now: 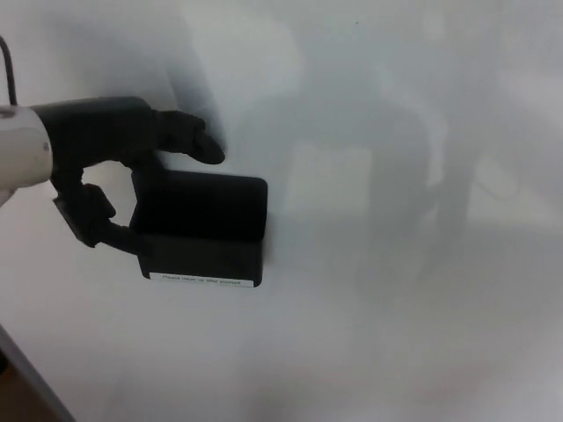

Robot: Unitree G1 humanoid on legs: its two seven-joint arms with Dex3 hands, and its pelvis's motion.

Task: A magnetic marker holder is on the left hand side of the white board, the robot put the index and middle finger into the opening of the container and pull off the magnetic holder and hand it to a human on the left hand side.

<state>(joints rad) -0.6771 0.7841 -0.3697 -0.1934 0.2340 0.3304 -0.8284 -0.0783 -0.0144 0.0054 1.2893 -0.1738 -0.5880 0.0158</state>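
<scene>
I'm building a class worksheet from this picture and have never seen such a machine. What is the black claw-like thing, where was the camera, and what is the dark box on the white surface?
The camera sits on a humanoid robot's head, facing a whiteboard. The black claw is the robot's left hand, a thumb and two thick fingers, reaching in from picture left. The dark box is a magnetic marker holder stuck to the board, with a small white label along its bottom edge. The fingers lie over its top left corner and the thumb touches its left side; whether it is truly gripped is unclear. The right hand does not show.

surface: glossy whiteboard (396,352) | light: soft grey reflections | corner: brown strip (18,396) lower-left
</scene>
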